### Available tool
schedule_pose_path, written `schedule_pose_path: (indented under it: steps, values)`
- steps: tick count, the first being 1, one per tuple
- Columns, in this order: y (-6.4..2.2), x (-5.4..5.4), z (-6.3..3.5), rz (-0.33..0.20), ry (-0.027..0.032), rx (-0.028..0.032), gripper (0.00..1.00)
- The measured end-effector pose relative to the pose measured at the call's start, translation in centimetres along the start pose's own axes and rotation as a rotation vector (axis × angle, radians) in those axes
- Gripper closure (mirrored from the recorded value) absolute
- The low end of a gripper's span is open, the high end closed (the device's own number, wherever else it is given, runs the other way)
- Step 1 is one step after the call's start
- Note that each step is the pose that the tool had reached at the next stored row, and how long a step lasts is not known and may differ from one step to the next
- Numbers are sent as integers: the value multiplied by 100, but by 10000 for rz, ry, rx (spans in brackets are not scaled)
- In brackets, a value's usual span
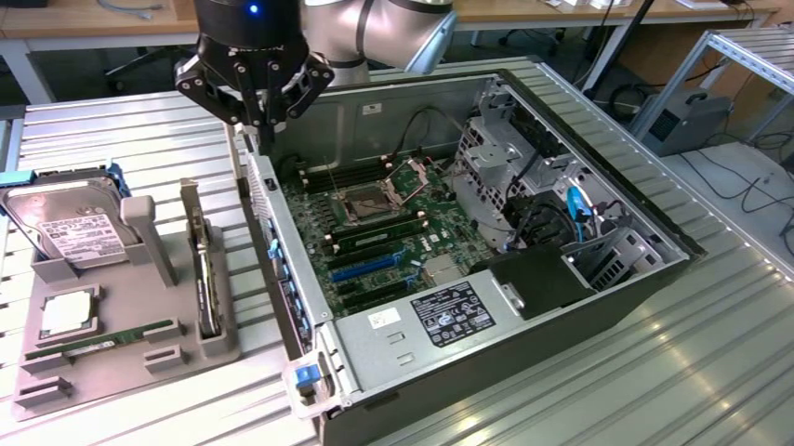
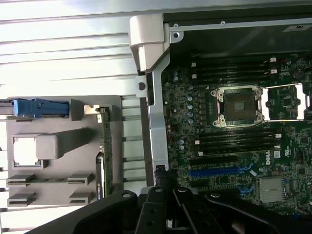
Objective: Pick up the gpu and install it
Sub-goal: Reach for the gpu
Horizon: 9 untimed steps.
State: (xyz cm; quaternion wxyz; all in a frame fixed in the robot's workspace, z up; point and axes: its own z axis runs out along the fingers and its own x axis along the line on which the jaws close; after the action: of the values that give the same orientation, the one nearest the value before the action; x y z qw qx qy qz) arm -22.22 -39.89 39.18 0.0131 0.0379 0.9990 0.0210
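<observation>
Gripper (image 1: 258,123): fingers clenched, empty, over computer case (image 1: 410,111) wall. Gpu (image 1: 205,279): below, beside fingers, slotted edge-up in grey holder (image 1: 125,369), likely to present its top edge for grasping.

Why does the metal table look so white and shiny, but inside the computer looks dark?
Exterior view: light glares off the ribbed silver metal table. Wrist view: the same table washes out nearly white, while the open grey computer case is shadowed under its wall.

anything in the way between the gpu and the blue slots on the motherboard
Yes: the case's side wall stands between the gpu in its grey holder and the blue slots. The slots themselves look empty.
</observation>
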Motion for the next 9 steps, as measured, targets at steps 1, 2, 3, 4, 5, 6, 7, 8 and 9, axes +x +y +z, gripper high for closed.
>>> schedule_pose_path:
  steps: [1, 2, 3, 4, 5, 6, 7, 8, 9]
  values:
    - [0, 3, 0, 0, -1, 0, 89]
    - [-1, 6, 0, 0, -1, 0, 89]
    - [-1, 9, 0, 0, 0, 0, 89]
    - [-1, 12, 0, 0, 0, 0, 89]
    - [-1, 15, 0, 0, 0, 0, 89]
    - [-1, 18, 0, 0, -1, -1, 89]
    - [-2, 21, 0, 0, 0, -1, 89]
    - [-2, 25, 0, 0, 0, 0, 89]
    - [-2, 28, 0, 0, -1, 0, 89]
